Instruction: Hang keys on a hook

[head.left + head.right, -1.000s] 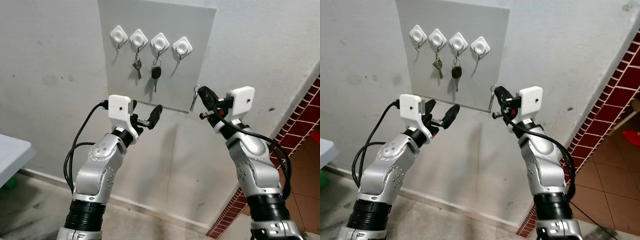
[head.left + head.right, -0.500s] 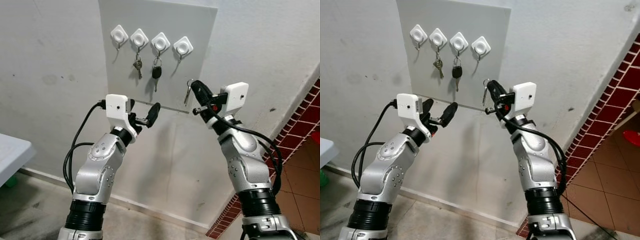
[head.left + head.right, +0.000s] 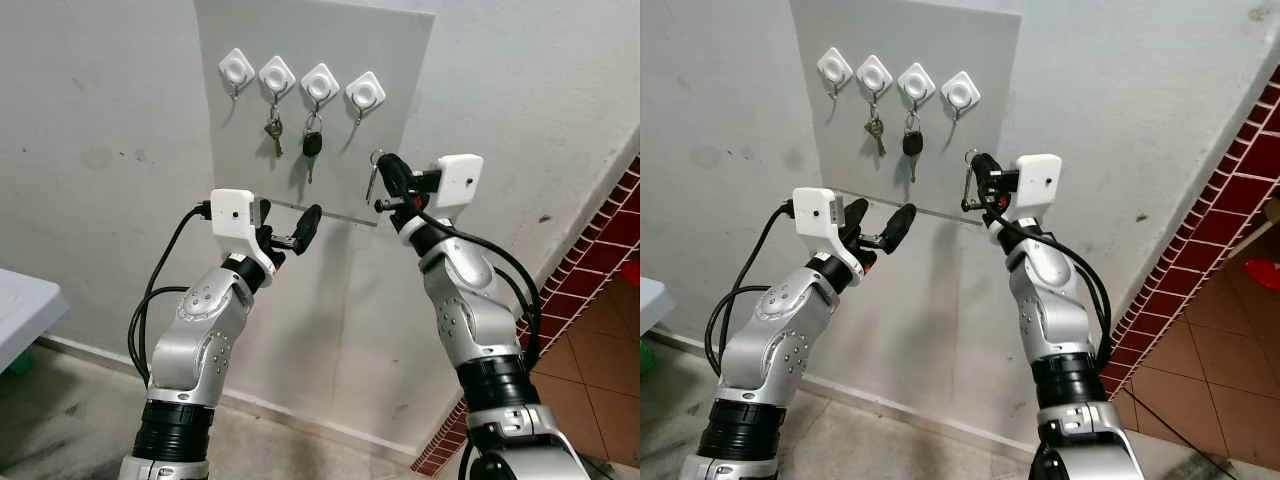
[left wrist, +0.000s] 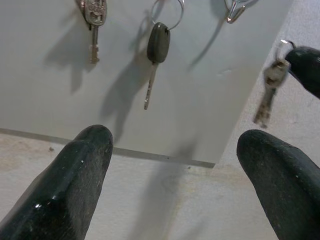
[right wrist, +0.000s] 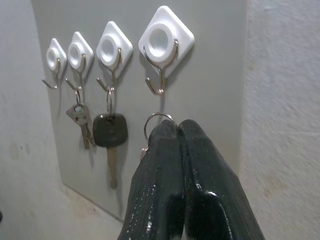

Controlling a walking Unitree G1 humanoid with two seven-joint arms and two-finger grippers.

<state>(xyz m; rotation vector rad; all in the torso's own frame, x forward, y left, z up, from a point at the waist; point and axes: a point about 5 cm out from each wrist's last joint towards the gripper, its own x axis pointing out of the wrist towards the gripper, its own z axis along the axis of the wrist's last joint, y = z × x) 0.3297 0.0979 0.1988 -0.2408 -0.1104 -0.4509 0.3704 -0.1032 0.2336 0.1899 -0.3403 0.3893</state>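
Altogether four hooks (image 3: 300,82), three keys (image 3: 312,146).

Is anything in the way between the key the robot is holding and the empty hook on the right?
No, nothing I can see. The right hand pinches the key's ring just below the rightmost hook, with bare grey board between them. The other keys hang further left.

No lettering, number or brand can be read anywhere; the head of the silver key (image 4: 95,10) bears marks too blurred to read.
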